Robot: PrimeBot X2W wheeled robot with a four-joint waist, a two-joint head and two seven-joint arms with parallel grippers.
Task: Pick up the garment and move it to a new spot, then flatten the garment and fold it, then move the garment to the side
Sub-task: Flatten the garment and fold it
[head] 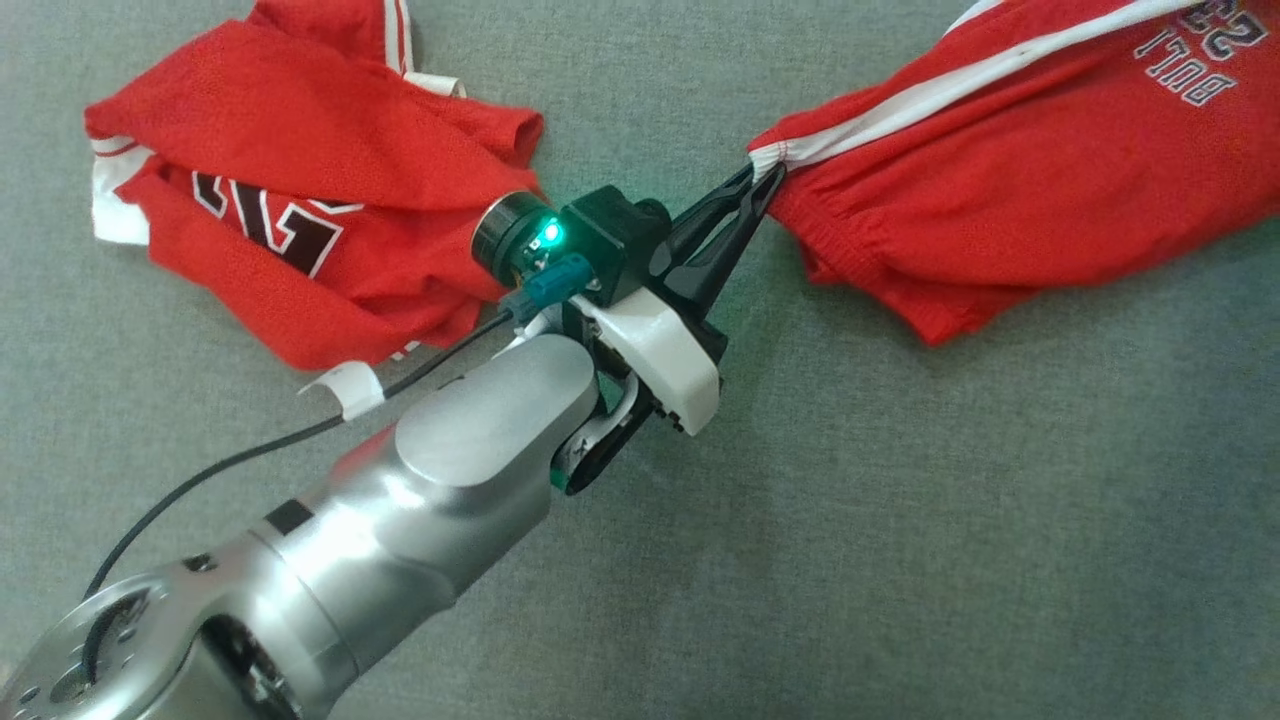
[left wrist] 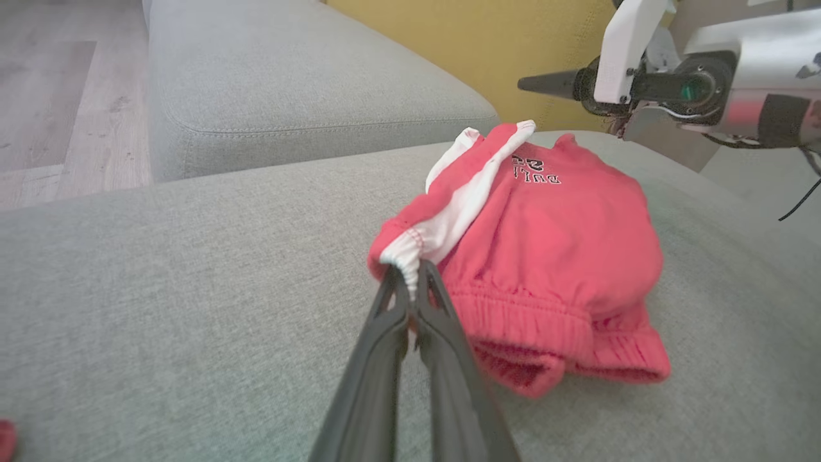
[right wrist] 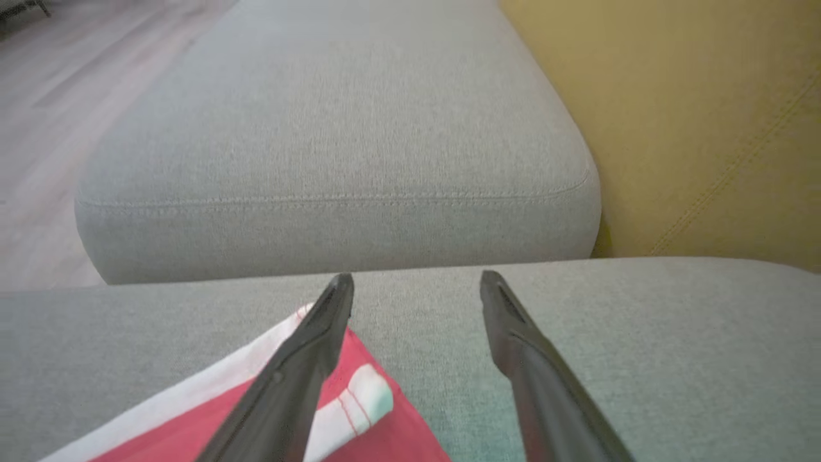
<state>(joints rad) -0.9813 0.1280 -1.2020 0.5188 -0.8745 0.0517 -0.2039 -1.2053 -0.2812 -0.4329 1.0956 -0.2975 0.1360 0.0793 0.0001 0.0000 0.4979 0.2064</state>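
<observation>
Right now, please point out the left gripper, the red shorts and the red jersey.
left gripper [head: 765,180], head view, closed fingertips.
red shorts [head: 1020,190], head view, red cloth middle.
red jersey [head: 320,140], head view, upper red fold.

A grey fabric sofa seat spreads across the head view. On it, at the upper left, lies a crumpled red jersey with white trim and a black number edged in white. A second grey cushion with a stitched edge butts against the seat. A yellow upholstered panel rises on one side of that cushion. Pale wooden floor runs along the other side.
</observation>
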